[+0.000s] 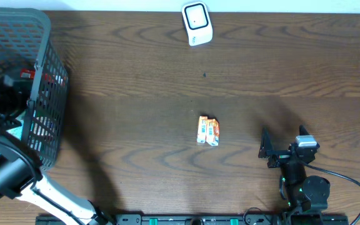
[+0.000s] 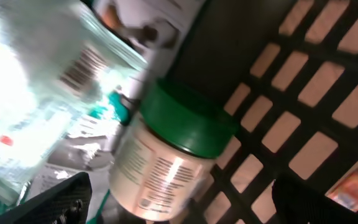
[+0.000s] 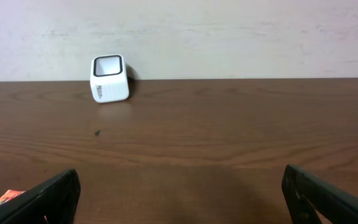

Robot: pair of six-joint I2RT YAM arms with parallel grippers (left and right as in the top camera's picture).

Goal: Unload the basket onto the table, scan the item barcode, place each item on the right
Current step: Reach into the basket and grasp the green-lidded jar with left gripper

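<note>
1. The left claw (image 2: 180, 204) is spread wide inside the basket (image 1: 50, 75), with its fingers flanking a green-lidded jar (image 2: 166, 155).
2. A clear barcoded bag (image 2: 48, 87) lies beside the jar.
3. The right claw (image 3: 179, 200) is spread above the surface (image 1: 136, 62).
4. The orange packet (image 1: 208, 131) lies mid-surface, well apart from the scanner (image 1: 197, 24).
</note>
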